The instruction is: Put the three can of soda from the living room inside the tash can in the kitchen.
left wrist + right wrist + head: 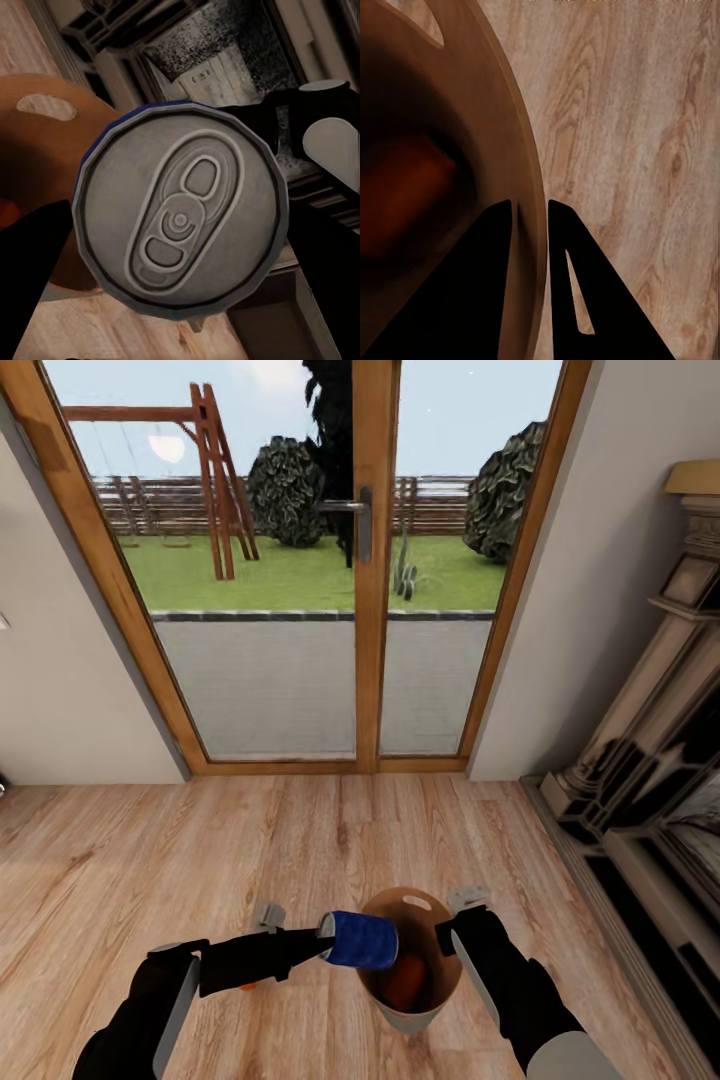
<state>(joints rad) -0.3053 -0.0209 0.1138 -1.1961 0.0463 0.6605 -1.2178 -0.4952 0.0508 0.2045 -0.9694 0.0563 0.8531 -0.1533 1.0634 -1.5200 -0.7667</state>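
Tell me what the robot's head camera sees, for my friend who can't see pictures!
The left gripper holds a blue soda can sideways over a tan bin, while the right gripper pinches the bin's rim. An orange-red can lies inside. Ahead, wood-framed glass doors show a garden.

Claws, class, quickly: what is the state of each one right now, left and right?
Left claw: closed on the blue soda can, held sideways over the trash can.
Right claw: closed on the trash can's rim, one finger inside, one outside.
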